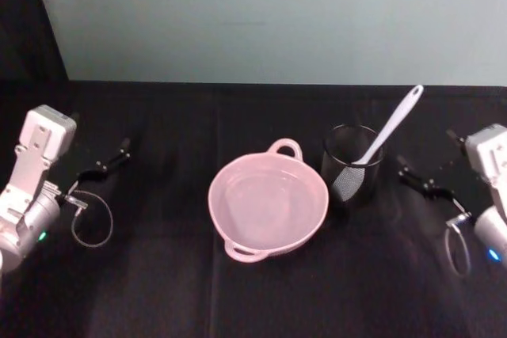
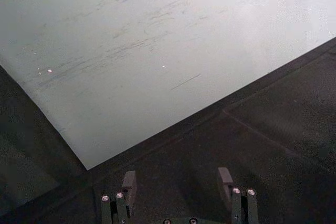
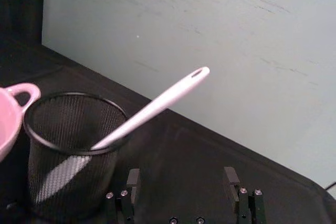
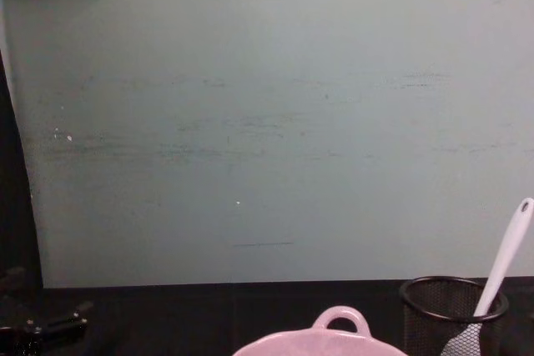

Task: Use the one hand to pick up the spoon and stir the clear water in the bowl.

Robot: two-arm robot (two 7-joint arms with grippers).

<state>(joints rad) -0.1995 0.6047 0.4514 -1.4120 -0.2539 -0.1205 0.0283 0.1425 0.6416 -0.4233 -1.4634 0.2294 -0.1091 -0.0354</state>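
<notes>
chest view: spoon [image 4: 509,249] head dim behind mesh cup [image 4: 430,323] wall

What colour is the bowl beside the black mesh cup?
The bowl is pale pink all over, handles included. The head view shows it best.

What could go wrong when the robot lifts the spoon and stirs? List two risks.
The spoon leans in the mesh cup: a slanted pull by the right tool could drag or tip the cup toward the bowl close beside it. The bowl holds water; brisk stirring might slosh it out.
</notes>
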